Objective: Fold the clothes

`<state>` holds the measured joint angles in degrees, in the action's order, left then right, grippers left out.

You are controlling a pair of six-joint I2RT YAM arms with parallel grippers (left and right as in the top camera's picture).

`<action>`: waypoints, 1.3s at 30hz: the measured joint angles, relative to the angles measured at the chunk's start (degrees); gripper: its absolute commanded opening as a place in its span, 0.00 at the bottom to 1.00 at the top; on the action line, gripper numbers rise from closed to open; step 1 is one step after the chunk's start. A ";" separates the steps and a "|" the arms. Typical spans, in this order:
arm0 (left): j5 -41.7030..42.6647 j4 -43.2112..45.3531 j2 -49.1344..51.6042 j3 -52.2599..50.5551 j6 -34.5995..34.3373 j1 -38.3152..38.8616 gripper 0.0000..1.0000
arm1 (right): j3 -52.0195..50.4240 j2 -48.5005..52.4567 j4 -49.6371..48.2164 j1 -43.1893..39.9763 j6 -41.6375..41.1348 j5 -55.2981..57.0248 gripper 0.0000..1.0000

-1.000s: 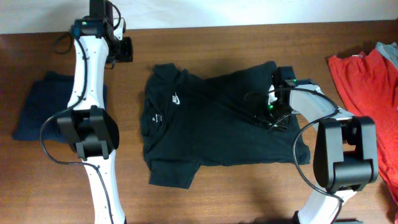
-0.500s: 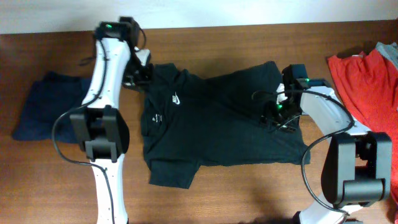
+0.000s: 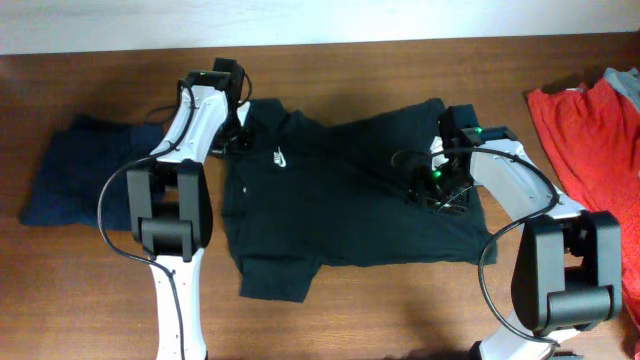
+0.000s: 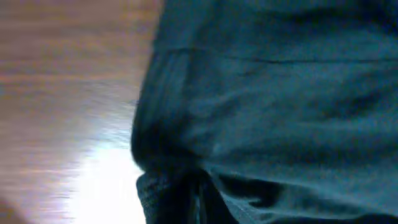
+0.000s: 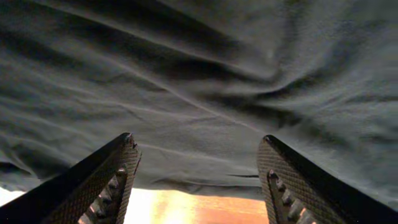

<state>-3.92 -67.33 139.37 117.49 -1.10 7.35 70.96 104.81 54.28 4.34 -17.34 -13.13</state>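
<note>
We see the black T-shirt (image 3: 350, 200) spread on the table (image 3: 400, 300). Our left gripper (image 3: 238, 135) presses, shut, on its collar-side edge, and the right gripper (image 5: 198, 140) hangs released near the hem. We risk a one-sided pull bunching it.

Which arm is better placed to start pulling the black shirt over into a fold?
Left. The left pincer is shut at the collar-side edge of the black T-shirt, no fabric held in it; the right pincer stands open above the cloth, gripping nothing.

T-shirt (image 3: 350, 210) on the table (image 3: 400, 310); folded garment (image 3: 70, 180) left, loose garment (image 3: 590, 150) right
</note>
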 measured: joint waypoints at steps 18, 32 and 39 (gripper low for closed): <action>-3.96 -3.98 -0.66 2.93 -0.46 -6.21 0.11 | 0.00 0.35 -0.87 -0.04 0.04 6.93 0.64; 6.32 -1.84 -12.39 8.20 0.55 -5.88 0.16 | -0.07 0.57 -30.62 -3.96 -0.37 1.27 0.09; 13.62 2.10 -9.66 8.20 3.26 -3.72 0.15 | -0.07 4.83 -37.75 -4.00 -4.33 -0.59 0.09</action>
<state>9.69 -65.23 129.71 125.69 2.15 3.64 70.89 109.65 16.53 0.34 -21.67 -13.72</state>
